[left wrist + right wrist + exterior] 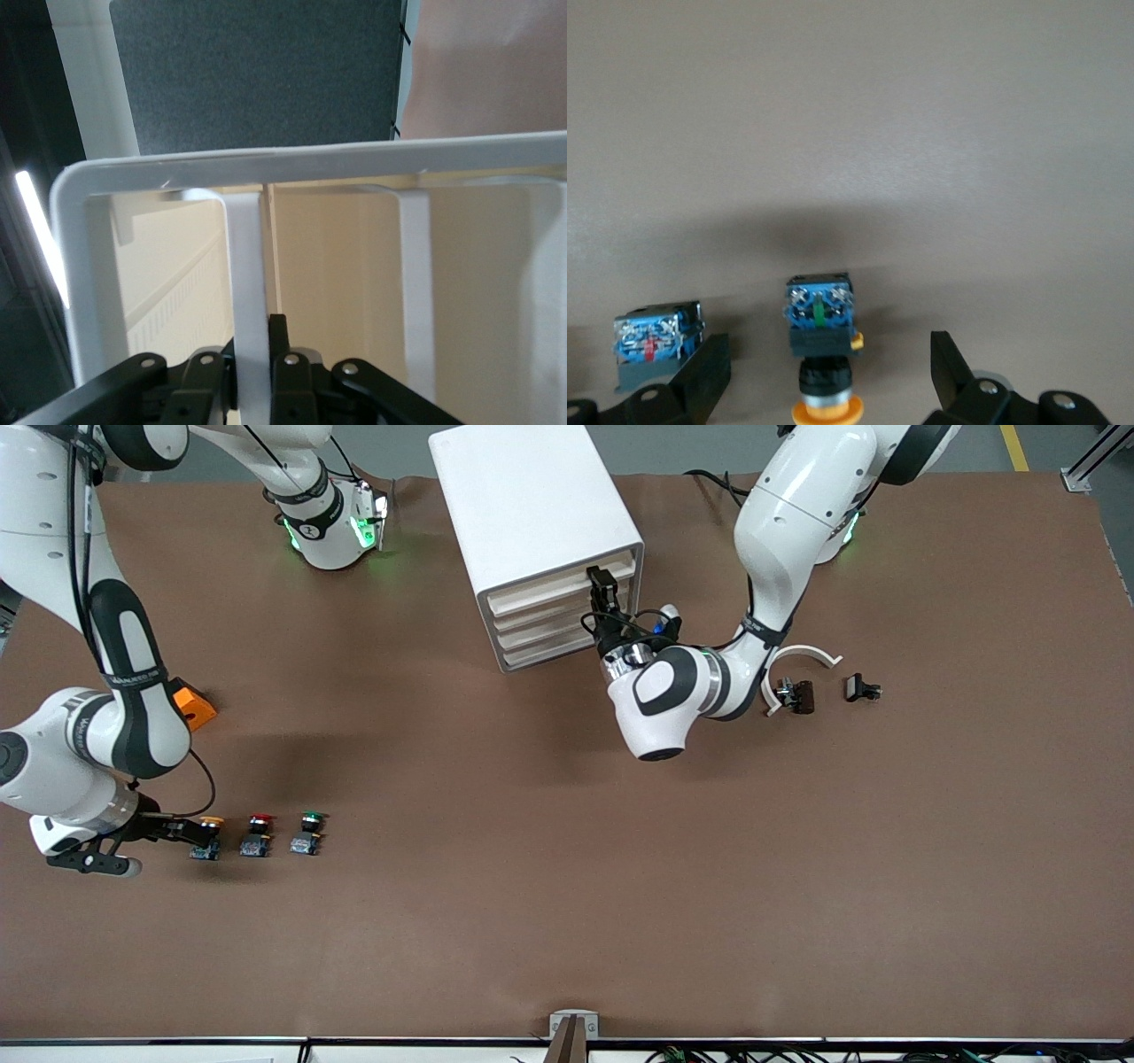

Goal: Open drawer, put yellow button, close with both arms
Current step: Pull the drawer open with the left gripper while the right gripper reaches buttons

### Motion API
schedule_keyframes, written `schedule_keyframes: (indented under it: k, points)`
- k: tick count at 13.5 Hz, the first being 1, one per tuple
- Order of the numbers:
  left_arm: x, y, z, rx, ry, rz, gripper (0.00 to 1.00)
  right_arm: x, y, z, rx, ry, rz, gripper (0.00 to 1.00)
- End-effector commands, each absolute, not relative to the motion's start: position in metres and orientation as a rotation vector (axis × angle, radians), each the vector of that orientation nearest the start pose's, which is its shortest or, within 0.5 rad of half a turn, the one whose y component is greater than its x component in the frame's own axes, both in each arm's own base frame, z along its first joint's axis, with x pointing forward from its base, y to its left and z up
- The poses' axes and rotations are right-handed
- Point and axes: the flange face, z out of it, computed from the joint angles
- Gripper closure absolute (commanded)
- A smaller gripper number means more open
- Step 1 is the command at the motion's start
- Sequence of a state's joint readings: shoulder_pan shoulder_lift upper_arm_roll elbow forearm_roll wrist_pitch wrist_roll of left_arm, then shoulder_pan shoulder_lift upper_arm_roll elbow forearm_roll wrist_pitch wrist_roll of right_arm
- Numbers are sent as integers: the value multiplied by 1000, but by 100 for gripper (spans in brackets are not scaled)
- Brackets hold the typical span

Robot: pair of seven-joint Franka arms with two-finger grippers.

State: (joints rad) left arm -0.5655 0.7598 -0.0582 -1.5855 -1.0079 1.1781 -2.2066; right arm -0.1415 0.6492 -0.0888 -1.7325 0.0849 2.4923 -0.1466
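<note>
The white cabinet (532, 505) stands toward the arms' bases, with its cream drawer fronts stacked. The top drawer (549, 589) sits in line with the three below it. My left gripper (603, 586) is at that drawer's front, shut on a white handle strip (251, 292) pinched between its fingers (282, 345). The yellow button (206, 850) lies on the brown table near the right arm's end. In the right wrist view the yellow button (822, 350) lies on its side between the wide-open fingers (709, 372) of my right gripper (826, 350), untouched.
A red-capped button (257, 835) and a green-capped button (307, 833) lie in a row beside the yellow one. An orange block (195, 706) sits by the right arm. A white curved piece (802, 657) and small black parts (795, 695) lie near the left arm.
</note>
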Motion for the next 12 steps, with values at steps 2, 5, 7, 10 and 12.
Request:
schedule_keyframes:
  k: [2,5,7,10,12]
  points:
    - [452,-402,223,-1097,-1560,1480,93,670,-136,203,-3146,160,-199,0]
    - [476,-380,223,-1075,-1632,1520,89,671,-140,197,-3149,139,-191,0]
    - [490,-370,225,-1056,-1666,1559,89,672,-145,187,-3149,152,-177,0]
    - [505,-356,226,-1030,-1709,1602,86,673,-145,183,-3149,155,-175,0]
    - [518,-353,233,-1043,-1748,1620,86,673,-146,182,-3151,155,-172,7]
